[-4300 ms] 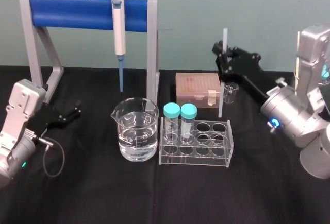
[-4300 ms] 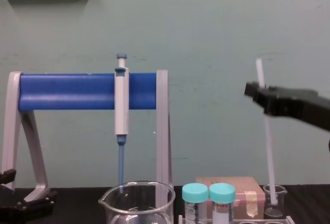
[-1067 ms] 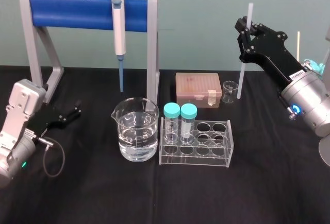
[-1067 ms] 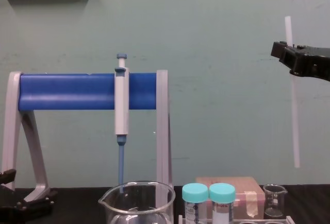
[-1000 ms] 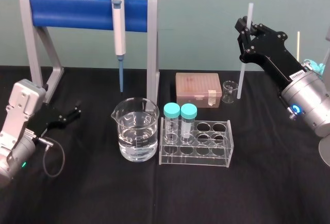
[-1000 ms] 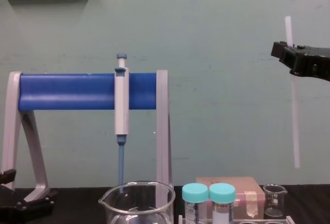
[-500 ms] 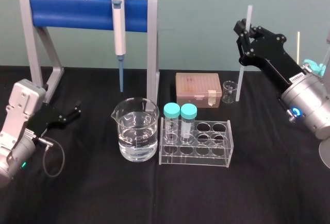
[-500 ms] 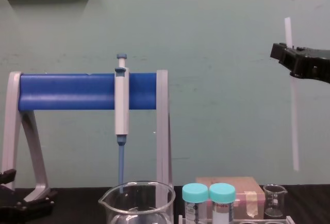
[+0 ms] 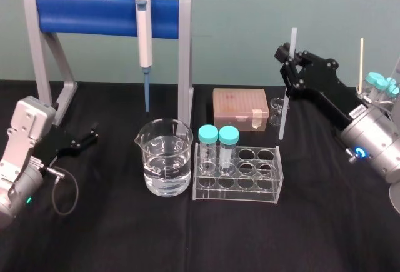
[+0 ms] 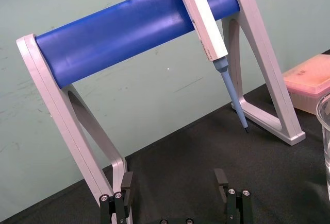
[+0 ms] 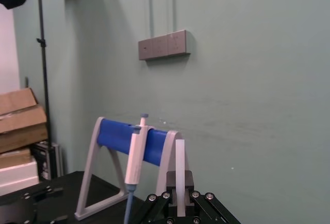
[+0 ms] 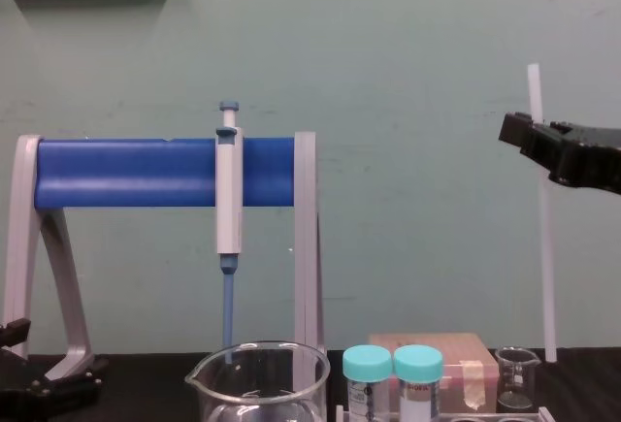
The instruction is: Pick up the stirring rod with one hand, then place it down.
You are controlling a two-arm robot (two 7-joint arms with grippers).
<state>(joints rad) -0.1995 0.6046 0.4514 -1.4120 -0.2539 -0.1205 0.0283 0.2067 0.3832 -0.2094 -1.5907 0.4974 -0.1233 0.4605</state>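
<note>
From where I stand, the right gripper point(image 9: 290, 59) is closed tight on the stirring rod point(image 9: 285, 106). It pinches the rod near the upper end, so the rod hangs close to upright at the far right of the black table point(image 9: 187, 241), right by the small glass beaker point(image 9: 277, 110). From the chest side the rod's lower tip sits low, just to the right of that beaker. I cannot tell whether the tip touches the cloth or the glass. The left gripper point(image 9: 84, 137) rests on the near left of the table beside the blue pipette stand point(image 9: 106, 12), its fingers spread and holding nothing. By my reckoning the pick-up is done, with the rod held in one hand. What is left is the setting down: lowering it to rest and letting go.
</note>
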